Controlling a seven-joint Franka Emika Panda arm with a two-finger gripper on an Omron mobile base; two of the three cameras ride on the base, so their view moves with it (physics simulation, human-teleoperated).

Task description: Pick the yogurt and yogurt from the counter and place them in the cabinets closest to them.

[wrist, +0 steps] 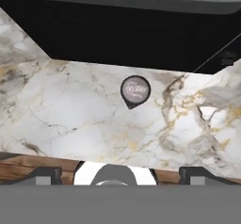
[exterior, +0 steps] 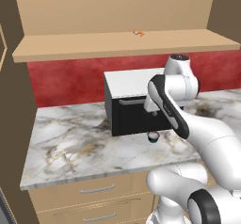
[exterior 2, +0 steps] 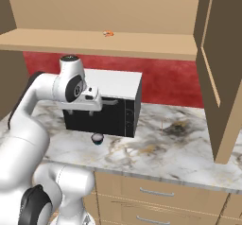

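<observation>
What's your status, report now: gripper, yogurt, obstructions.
Gripper open, empty, above the counter. Yogurt upright on the marble, right in front of the microwave, untouched. Cabinet shelf overhead; the microwave stands close behind the cup.

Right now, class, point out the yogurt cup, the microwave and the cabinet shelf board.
yogurt cup [wrist: 135, 90]: hand view, on its round lid.
microwave [exterior 2: 116, 84]: right base view, on its white top.
cabinet shelf board [exterior: 117, 44]: left base view, on its bare top face.

White jointed robot arm [exterior: 169, 105] with dark joints bending forward at its elbow, wrist angling downward, two-finger gripper [wrist: 120, 177] pointing down, jaws spread wide, holding nothing
</observation>
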